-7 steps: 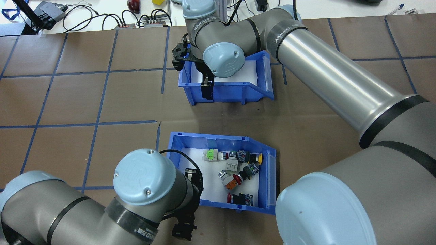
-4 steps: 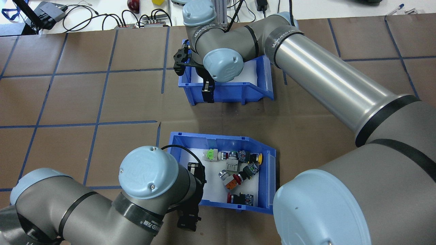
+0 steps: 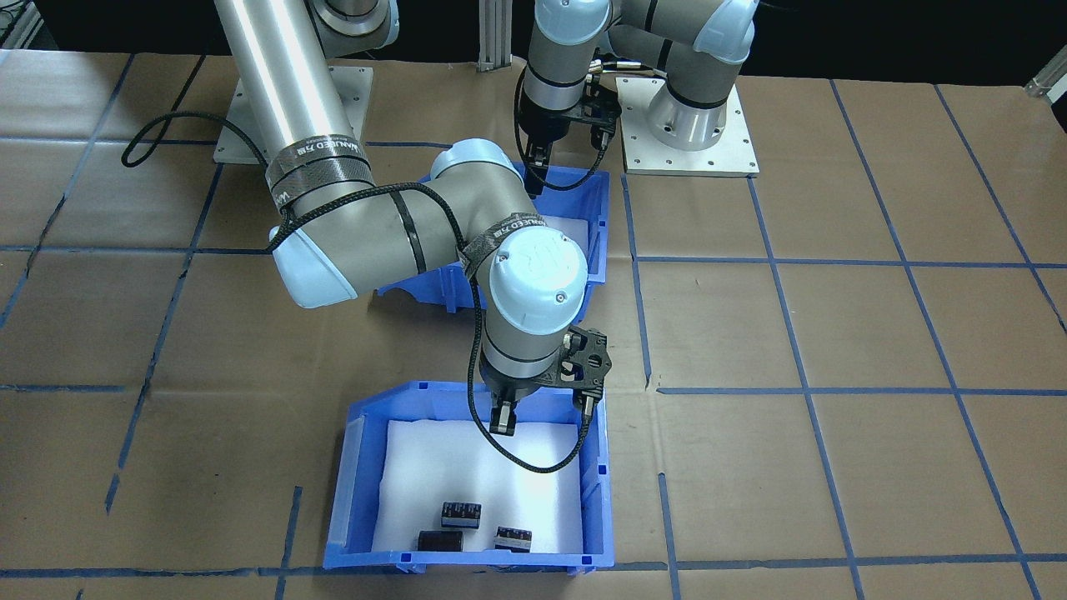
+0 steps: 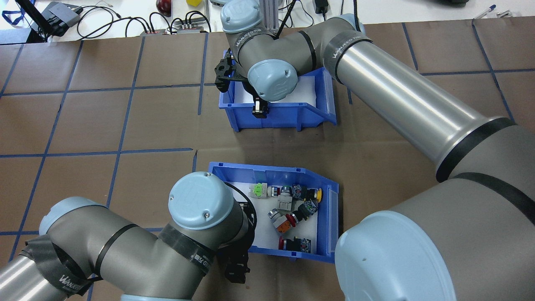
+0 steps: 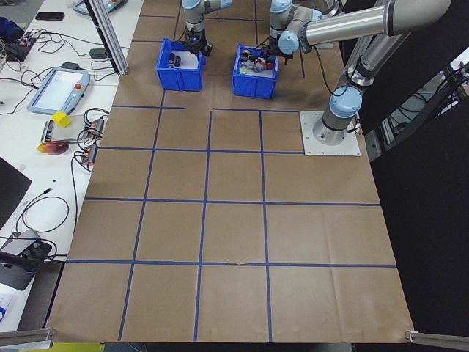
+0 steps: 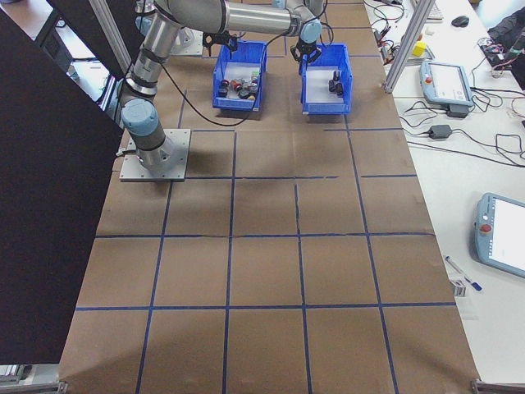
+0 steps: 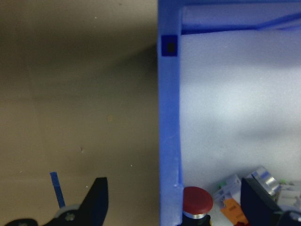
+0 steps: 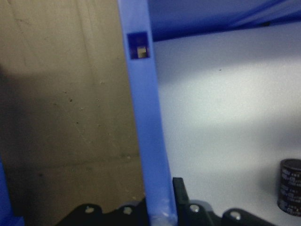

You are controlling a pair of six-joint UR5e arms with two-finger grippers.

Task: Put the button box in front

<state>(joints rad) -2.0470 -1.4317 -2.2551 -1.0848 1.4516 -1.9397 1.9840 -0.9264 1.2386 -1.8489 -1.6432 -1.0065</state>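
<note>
The button box (image 4: 328, 217), a blue bin with white foam and colourful push-buttons (image 4: 288, 209), lies on the robot's side of the table. My left gripper (image 4: 238, 264) hangs open at its wall nearest the robot. In the left wrist view that wall (image 7: 169, 132) runs up between the wide-apart fingers (image 7: 96, 200), with a red button (image 7: 197, 200) just inside. Across from it lies an identical blue bin (image 3: 354, 475) holding black cylinders (image 3: 461, 515). My right gripper (image 3: 504, 421) is shut on this bin's robot-side wall (image 8: 146, 117).
Brown paper with a grid of blue tape covers the table. Cables and small devices (image 4: 62, 14) lie along the far edge. The arms' base plates (image 3: 692, 125) sit behind the button box. A tablet (image 5: 58, 88) rests off the table's side.
My left arm has lowered its gripper a little at the button box's near wall. The right wrist has shifted slightly at the other bin. Neither bin has moved.
</note>
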